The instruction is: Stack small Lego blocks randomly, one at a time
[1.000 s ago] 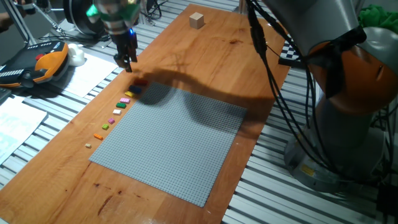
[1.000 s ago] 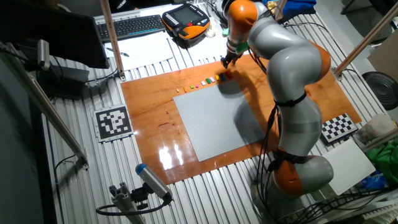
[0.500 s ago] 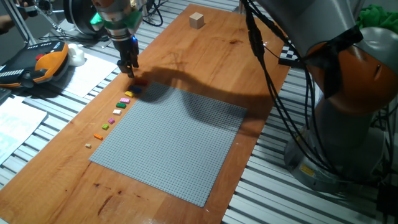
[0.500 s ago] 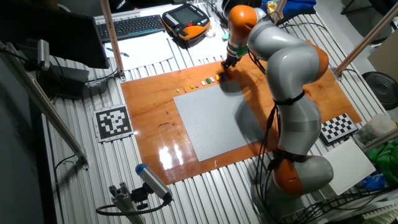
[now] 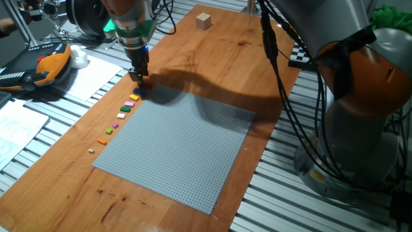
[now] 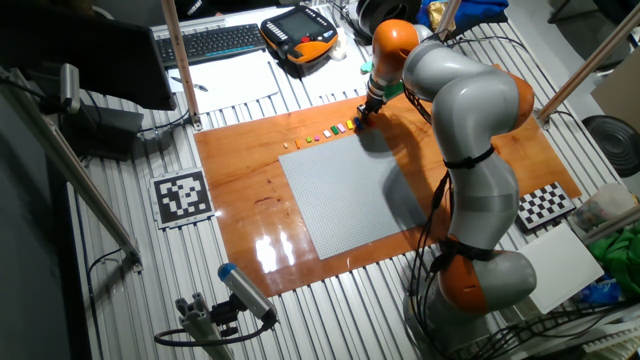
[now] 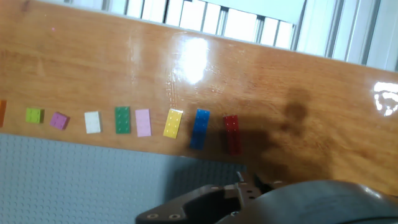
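The gripper has come down since a second ago, now low over the red block at the end of the row on the table. The fingers partly hide that block in both fixed views, and their width cannot be told. The blue block lies just beside the red one.

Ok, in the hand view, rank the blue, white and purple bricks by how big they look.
1. Blue brick: largest, a long one.
2. White brick: shorter.
3. Purple brick: smallest, though not far off the white.
All lie in one row on the wood, so nearness to the camera hardly skews this.
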Available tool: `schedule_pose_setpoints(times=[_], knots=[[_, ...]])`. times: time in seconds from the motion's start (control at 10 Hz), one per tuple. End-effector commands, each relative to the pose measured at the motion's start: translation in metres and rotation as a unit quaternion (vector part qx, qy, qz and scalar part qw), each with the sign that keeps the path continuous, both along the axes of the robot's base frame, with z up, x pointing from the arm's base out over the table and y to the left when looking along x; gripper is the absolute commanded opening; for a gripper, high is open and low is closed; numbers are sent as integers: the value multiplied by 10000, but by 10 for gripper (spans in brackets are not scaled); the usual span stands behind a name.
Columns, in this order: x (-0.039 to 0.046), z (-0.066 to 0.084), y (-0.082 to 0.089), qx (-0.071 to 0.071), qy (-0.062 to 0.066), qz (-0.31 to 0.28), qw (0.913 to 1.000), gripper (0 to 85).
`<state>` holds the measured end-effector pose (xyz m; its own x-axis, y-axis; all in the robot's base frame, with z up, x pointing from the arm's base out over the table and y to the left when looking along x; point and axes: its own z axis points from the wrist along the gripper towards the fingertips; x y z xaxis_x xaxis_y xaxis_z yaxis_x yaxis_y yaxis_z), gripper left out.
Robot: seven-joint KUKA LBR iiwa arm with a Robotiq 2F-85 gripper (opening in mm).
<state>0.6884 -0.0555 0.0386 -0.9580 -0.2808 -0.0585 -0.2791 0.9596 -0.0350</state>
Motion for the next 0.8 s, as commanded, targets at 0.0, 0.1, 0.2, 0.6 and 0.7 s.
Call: schedule_pose_setpoints(times=[0.0,0.1,0.2,0.6,0.7], knots=[[6,-27,-13,24,21,19,10000,340],[2,-48,-23,47,21,27,10000,340],[-3,-60,-24,62,29,27,10000,340],[-53,-98,-9,110,6,4,9999,340],[-52,-89,-2,102,-2,4,9999,340]])
